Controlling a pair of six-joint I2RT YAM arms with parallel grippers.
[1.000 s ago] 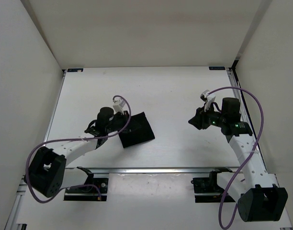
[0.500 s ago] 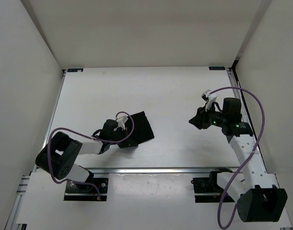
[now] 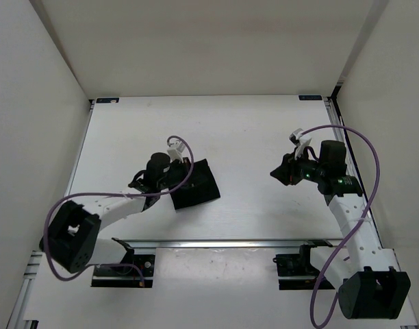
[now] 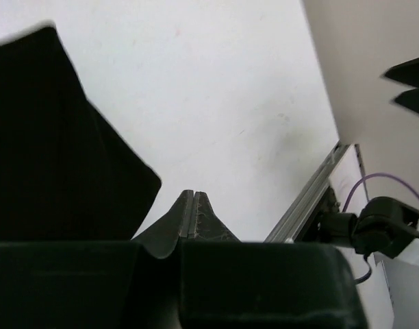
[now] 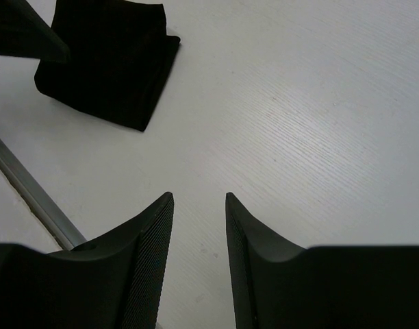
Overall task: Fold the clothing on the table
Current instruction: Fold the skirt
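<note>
The black clothing lies as a compact folded square left of centre on the table, so the left hand (closed on nothing, at its edge) should probably lift clear without dragging it, while the half-open, empty right hand hangs well apart.

Bright, even light on the white table, faint soft shadows; wrist views blur close up.

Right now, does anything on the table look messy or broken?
Nothing looks broken or spilled. The clothing lies on the table as a tidy folded bundle, just turned crooked to the table's edges. The left gripper is shut beside it; the right gripper hangs open over bare table.
</note>
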